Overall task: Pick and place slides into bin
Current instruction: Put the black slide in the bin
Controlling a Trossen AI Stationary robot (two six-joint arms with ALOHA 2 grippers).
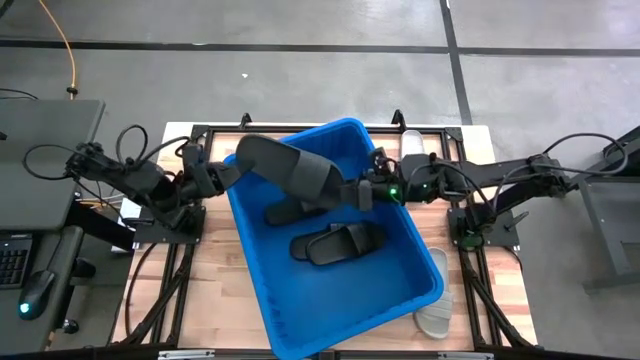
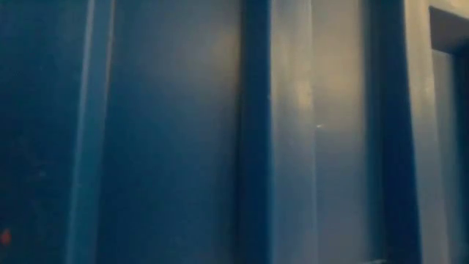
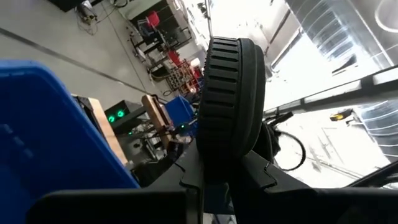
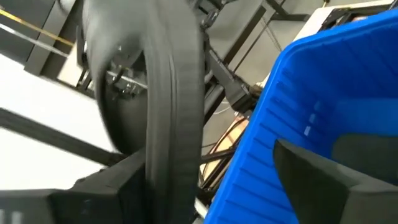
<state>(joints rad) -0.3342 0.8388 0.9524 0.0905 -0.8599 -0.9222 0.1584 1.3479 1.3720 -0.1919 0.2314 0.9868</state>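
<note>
While only my left gripper (image 1: 232, 170) clamps the black slide (image 1: 290, 170) above the bin (image 1: 400, 215), I should release it so it lands beside the slides (image 1: 335, 242) already inside.

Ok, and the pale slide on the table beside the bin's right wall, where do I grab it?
Probably take the pale slide by its rounded end jutting past the bin corner, coming from above and the right: the bin wall blocks its other side. Its strap is unclear. Only the left pincer holds the black slide now.
</note>
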